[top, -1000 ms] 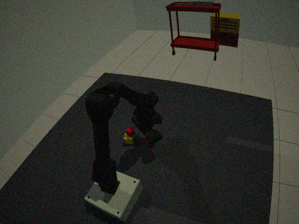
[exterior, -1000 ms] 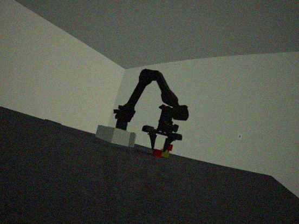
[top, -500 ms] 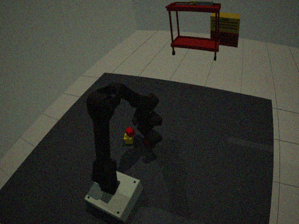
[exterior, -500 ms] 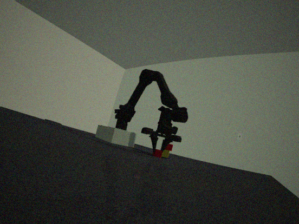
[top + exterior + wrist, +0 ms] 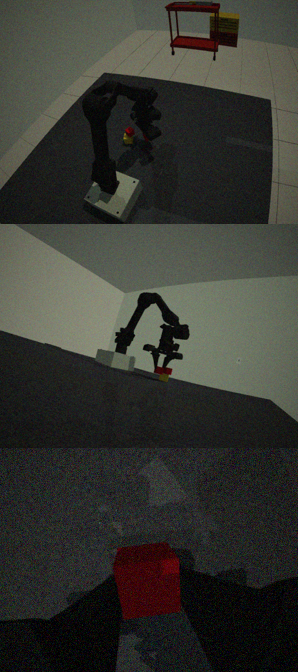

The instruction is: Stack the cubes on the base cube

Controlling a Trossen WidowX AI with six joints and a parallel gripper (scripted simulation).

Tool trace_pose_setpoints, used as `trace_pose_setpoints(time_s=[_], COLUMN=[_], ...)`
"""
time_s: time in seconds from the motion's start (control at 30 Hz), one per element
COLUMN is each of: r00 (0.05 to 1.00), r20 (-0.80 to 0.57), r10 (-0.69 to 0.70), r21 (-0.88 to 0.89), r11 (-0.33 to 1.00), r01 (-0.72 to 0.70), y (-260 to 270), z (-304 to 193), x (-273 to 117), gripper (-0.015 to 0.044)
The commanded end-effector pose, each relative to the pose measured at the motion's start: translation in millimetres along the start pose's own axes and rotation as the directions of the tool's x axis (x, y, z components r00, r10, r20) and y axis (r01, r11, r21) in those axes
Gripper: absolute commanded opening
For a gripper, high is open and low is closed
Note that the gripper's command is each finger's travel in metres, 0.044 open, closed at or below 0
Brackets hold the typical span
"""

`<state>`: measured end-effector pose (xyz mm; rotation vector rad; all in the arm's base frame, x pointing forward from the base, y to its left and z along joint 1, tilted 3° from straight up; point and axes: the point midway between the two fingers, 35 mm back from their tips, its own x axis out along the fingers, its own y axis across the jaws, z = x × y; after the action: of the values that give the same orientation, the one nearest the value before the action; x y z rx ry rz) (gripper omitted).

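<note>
The yellow base cube [image 5: 128, 139] [image 5: 164, 377] stands on the dark table. One red cube [image 5: 129, 131] [image 5: 168, 371] sits on top of it, off to one side and overhanging. My gripper [image 5: 146, 138] [image 5: 160, 369] [image 5: 146, 578] points down and is shut on the other red cube [image 5: 158, 369] [image 5: 150, 588], with a finger on each side of it. This held cube is raised off the table, beside the base cube in the top view, where the gripper hides most of it. The base cube does not show in the wrist view.
The arm's pale mounting block [image 5: 122, 193] [image 5: 121, 361] stands on the dark table [image 5: 210, 162] [image 5: 94, 402], near the cubes. A red cart [image 5: 194, 43] and a yellow and red box [image 5: 229, 28] stand on the floor far behind the table.
</note>
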<state>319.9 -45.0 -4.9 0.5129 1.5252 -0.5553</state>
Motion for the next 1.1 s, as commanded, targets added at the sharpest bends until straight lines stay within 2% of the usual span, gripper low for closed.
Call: trace_pose_setpoints(time_s=[0.0, 0.6, 1.07], r00=[1.0, 1.0, 1.0], r20=[0.01, 0.01, 0.009], r10=[0.002, 0.002, 0.004], r21=[0.001, 0.001, -0.05], r11=[1.0, 1.0, 0.999], r01=[-0.002, -0.002, -0.004], y=[1.3, -0.8, 20.4], z=[3.0, -1.7, -25.0], x=[-16.1, -73.3, -74.1], gripper=[0.0105, 0.0105, 0.0105])
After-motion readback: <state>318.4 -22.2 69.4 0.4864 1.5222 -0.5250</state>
